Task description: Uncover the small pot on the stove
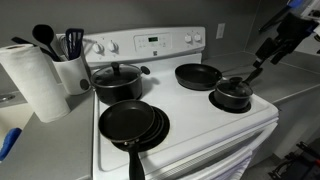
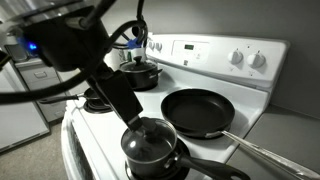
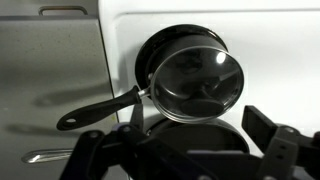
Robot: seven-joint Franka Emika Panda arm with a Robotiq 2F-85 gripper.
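The small pot (image 1: 232, 94) is a black saucepan on the front burner of the white stove (image 1: 190, 120). It wears a glass lid (image 3: 196, 84) with a dark knob. Its long black handle (image 3: 95, 108) points left in the wrist view. The pot also shows in an exterior view (image 2: 150, 146). My gripper (image 3: 198, 120) is open and empty. It hovers above the pot, its fingers apart on either side of the lid in the wrist view. In both exterior views the gripper (image 1: 272, 46) (image 2: 128, 108) hangs above the pot without touching it.
A larger lidded black pot (image 1: 118, 80) sits on a back burner. A flat frying pan (image 1: 198, 75) lies just behind the small pot, another frying pan (image 1: 132, 124) on the other front burner. A paper towel roll (image 1: 34, 80) and utensil holder (image 1: 70, 68) stand on the counter.
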